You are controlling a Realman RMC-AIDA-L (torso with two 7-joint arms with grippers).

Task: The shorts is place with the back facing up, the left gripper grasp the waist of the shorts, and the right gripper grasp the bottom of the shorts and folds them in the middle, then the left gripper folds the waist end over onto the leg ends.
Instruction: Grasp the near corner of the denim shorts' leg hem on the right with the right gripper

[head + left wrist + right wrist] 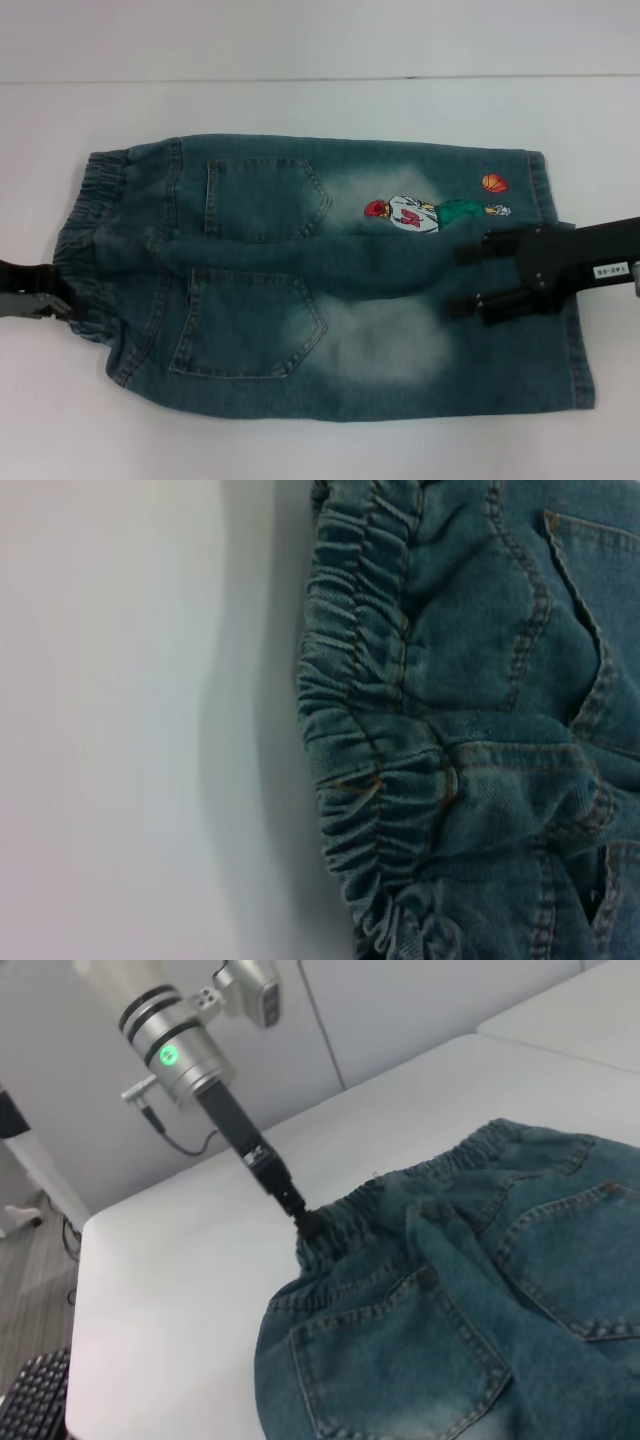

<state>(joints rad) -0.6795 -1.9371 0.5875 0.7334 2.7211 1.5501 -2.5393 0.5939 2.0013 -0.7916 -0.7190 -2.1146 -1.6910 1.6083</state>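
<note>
The denim shorts (pixel 330 290) lie flat on the white table, back pockets up, with the ruffled waist (pixel 90 215) to the left and the leg ends (pixel 570 330) to the right. An embroidered basketball player (pixel 410 213) shows on the far leg. My left gripper (pixel 40 300) sits at the near corner of the waistband, touching its edge; the right wrist view shows the left gripper (pixel 305 1222) meeting the waistband (pixel 400 1175). The left wrist view holds the gathered waistband (pixel 360 730), parts of the back pockets and the white table. My right gripper (pixel 465 280) hovers open over the legs, just inside the hems.
The white table (pixel 300 450) extends around the shorts, with a seam line (pixel 320 78) at the back. In the right wrist view the table's edge (pixel 75 1260) drops to the floor, where a black keyboard (pixel 30 1400) lies.
</note>
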